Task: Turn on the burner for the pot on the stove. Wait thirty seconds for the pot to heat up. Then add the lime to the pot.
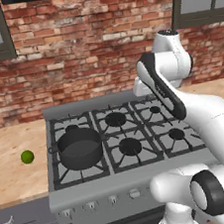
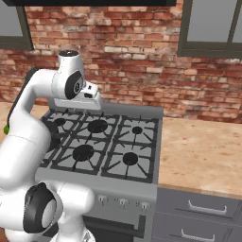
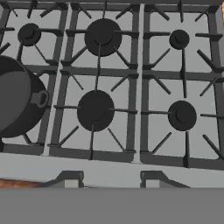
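The dark grey pot (image 1: pixel 79 147) stands lidless on the front left grate of the stove (image 1: pixel 101 186); its burner is hidden beneath it. On the wooden counter left of the stove lies the small green lime (image 1: pixel 27 156). My hand (image 2: pixel 78 101) hovers above the back middle of the stove, looking down. In the hand view the gripper (image 3: pixel 110 179) is open, its fingertips (image 3: pixel 70 178) apart over the stove's front rim (image 3: pixel 109 168) with nothing between them. The pot (image 3: pixel 15 98) sits at that view's left edge, beside an uncovered burner (image 3: pixel 95 110).
A row of small knobs (image 1: pixel 113 200) runs along the stove's front panel, below the grates. Brick wall and windows stand behind. Wooden counter (image 2: pixel 198 151) lies right of the stove, with grey drawers (image 2: pixel 203 208) under it.
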You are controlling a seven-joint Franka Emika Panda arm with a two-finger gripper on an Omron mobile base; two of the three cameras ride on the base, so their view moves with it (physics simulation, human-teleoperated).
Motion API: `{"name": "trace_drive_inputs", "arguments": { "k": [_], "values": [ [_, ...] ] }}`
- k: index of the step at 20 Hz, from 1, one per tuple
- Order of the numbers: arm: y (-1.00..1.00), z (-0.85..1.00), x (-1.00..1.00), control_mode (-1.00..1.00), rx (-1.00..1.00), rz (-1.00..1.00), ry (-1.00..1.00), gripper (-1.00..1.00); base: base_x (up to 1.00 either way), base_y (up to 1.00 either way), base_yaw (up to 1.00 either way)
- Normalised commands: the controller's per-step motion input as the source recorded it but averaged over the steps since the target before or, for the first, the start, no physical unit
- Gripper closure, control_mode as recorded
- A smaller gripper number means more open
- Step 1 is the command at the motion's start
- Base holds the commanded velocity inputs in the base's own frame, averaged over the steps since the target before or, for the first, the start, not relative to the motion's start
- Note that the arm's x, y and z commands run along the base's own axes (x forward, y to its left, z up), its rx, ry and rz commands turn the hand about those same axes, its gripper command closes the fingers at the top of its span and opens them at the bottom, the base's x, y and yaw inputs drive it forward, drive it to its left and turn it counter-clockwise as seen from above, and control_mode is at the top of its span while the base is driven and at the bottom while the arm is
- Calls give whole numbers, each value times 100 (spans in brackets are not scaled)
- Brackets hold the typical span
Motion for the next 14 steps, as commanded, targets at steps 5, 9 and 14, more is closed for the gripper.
{"name": "trace_drive_inputs", "arguments": {
  "k": [5, 9, 14],
  "values": [
    [30, -3, -32, -100, 0, 0, -2, -100, 0, 0, 0],
    [82, -13, -49, -100, -3, 4, 0, -100, 0, 0, 0],
    [78, -23, -61, -100, -2, 3, -3, -100, 0, 0, 0]
  ]
}}
